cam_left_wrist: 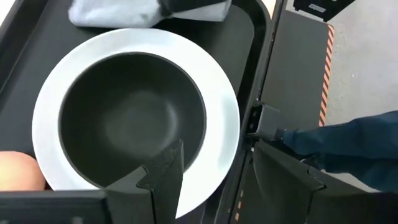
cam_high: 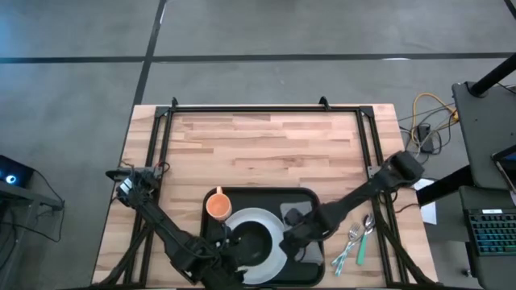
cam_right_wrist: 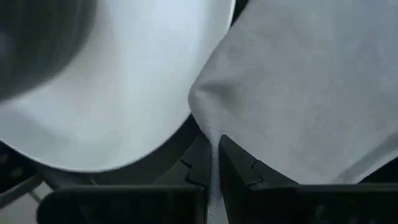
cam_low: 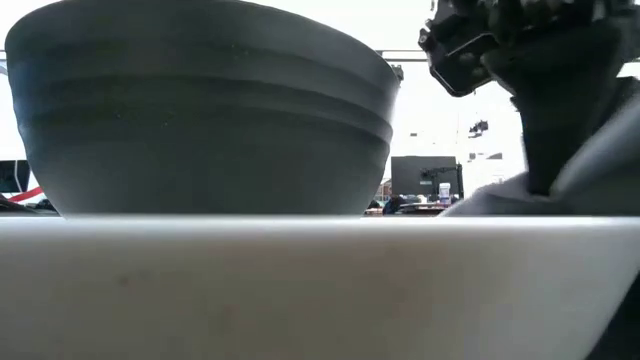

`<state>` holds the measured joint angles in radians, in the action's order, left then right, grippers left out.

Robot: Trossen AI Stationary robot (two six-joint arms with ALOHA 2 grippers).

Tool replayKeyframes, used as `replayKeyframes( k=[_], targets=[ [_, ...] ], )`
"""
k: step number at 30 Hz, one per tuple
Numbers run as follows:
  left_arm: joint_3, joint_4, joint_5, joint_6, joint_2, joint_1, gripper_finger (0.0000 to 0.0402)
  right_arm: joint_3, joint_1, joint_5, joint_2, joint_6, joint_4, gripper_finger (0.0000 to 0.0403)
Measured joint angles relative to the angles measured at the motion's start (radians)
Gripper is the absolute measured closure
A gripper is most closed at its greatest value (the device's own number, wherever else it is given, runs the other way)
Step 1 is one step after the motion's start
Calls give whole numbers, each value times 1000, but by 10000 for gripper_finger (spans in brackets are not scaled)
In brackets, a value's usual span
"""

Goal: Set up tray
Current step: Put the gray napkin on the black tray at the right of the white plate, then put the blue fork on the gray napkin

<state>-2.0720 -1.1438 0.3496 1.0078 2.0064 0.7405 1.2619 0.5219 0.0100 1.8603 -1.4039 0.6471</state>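
Note:
The black tray [cam_high: 266,197] lies at the table's near edge. On it stands a white plate [cam_high: 274,234] with a dark bowl [cam_high: 251,239] on top, an orange cup [cam_high: 218,205] at the plate's far left, and a grey napkin [cam_high: 310,251] on the plate's right. My left gripper [cam_left_wrist: 217,152] is open above the bowl's near side; one finger [cam_left_wrist: 166,171] hangs over the bowl rim, the other [cam_left_wrist: 283,171] past the tray's rim [cam_left_wrist: 258,74]. My right gripper [cam_right_wrist: 214,155] is shut on the napkin beside the plate [cam_right_wrist: 124,93]. My right gripper pinches the napkin's edge [cam_right_wrist: 208,127], the one next to the plate, between its two fingers. It comes from above, slanting in from the table's right. The rest of the napkin [cam_right_wrist: 311,81] lies spread on the tray.
Several pieces of cutlery [cam_high: 355,240] lie on the bare wood right of the tray. The far half of the table [cam_high: 266,145] holds nothing. A person's blue sleeve [cam_left_wrist: 348,137] shows beyond the table's near edge.

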Motion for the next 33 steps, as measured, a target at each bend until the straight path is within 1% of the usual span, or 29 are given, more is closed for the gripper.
replayKeyframes(
  k=[2,6,8,11,17,20,25,28,30,33],
  targets=[
    [0,0,13,12,0,13,227,12,4,-15,19,-19,12,390],
    [0,1,54,45,0,38,227,13,4,-10,41,-67,62,390],
    [1,4,75,65,0,54,227,3,4,-9,41,-80,58,390],
    [5,4,95,86,0,73,227,-5,4,-10,36,-82,46,390],
    [17,4,111,127,0,97,227,27,10,-11,30,-57,44,384],
    [23,4,130,132,0,103,227,42,11,-10,30,-37,23,357],
    [27,3,131,136,0,105,227,47,11,-10,29,-37,20,287],
    [27,4,142,136,0,108,227,53,15,-10,22,-25,34,251],
    [27,4,157,137,0,112,227,64,20,-8,3,7,49,235],
    [27,4,179,151,0,119,227,86,30,13,-41,84,152,220]
  ],
)
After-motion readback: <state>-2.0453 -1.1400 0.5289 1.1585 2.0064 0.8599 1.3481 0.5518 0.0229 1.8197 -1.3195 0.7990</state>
